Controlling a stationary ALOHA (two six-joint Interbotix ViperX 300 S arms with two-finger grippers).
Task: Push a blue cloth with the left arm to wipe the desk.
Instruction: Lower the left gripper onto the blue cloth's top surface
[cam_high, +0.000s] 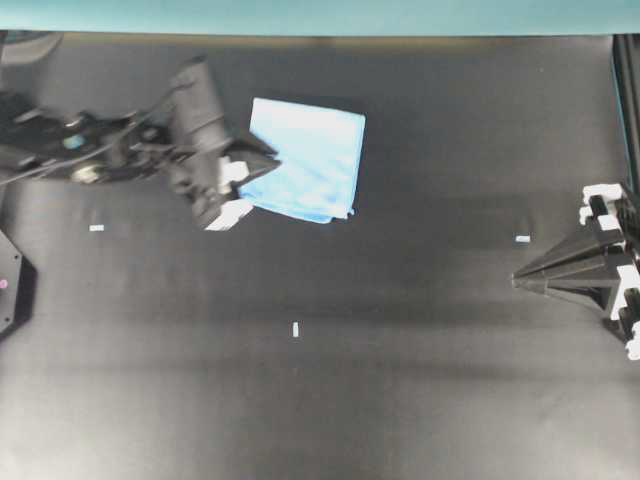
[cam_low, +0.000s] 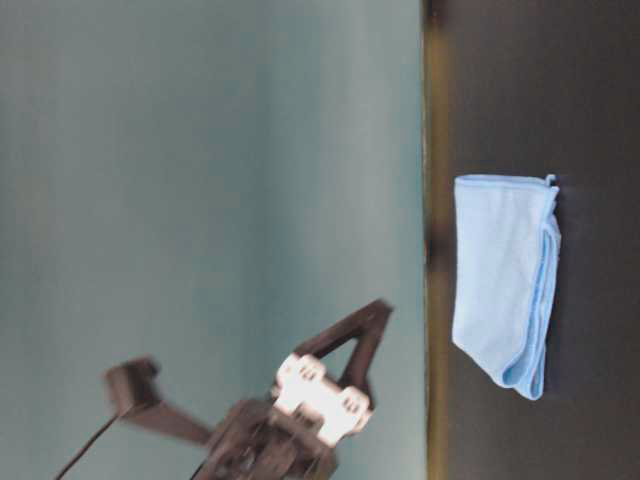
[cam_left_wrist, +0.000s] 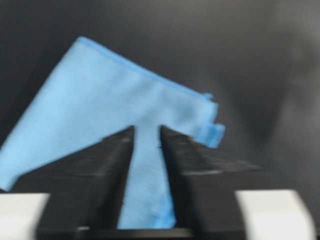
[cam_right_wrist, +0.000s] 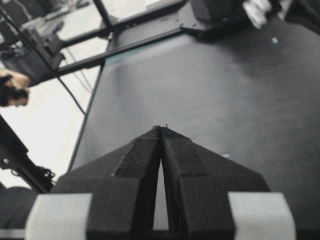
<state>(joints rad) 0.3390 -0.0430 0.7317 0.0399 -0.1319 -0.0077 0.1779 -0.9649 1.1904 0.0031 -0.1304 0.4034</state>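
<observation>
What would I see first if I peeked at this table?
The blue cloth pops out first, folded and bright against the black desk, near its far teal edge. The left claw sits right at the cloth's left side, its fingers a little apart. Way over at the right edge rests the right claw, pinched shut.

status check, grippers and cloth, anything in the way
Left gripper slightly open at cloth edge. Right gripper shut, parked aside. Cloth flat on desk; path unobstructed.
</observation>
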